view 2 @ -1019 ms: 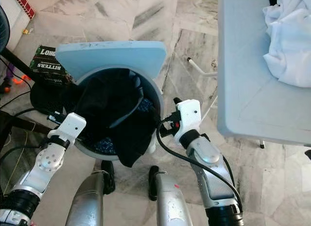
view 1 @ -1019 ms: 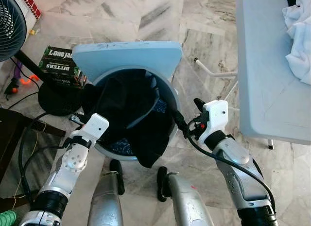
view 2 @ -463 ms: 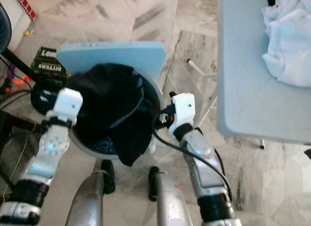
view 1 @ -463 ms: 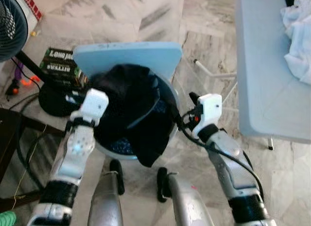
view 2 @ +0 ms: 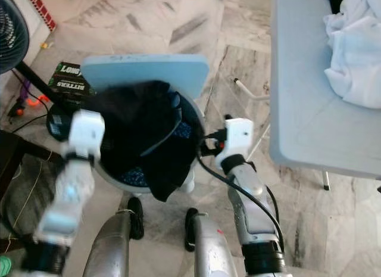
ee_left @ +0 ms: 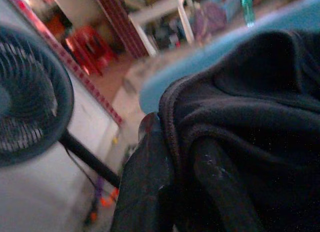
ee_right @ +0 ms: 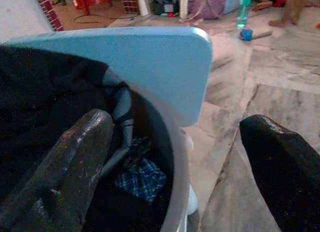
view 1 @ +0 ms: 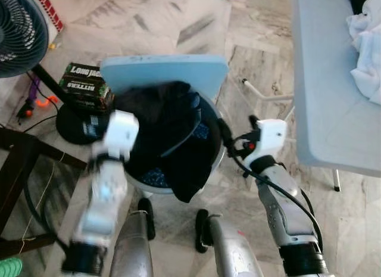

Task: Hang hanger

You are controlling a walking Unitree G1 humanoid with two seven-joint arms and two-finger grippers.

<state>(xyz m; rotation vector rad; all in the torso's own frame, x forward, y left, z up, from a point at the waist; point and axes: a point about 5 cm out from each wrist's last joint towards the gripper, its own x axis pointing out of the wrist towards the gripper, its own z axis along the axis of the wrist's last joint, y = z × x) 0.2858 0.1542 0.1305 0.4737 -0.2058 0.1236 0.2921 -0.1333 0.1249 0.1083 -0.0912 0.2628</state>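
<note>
Left gripper (ee_left: 170, 192) jaws pinching dark garment (view 1: 169, 131) in basket (view 2: 193, 143); right gripper (ee_right: 175, 157) jaws spread.

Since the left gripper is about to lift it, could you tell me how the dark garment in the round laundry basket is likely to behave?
The dark garment will probably be floppy: it is bunched in folds and droops over the round laundry basket's rim. It may snag or drag on that rim. The left gripper is at a hemmed edge, so the rest would likely hang down.
</note>
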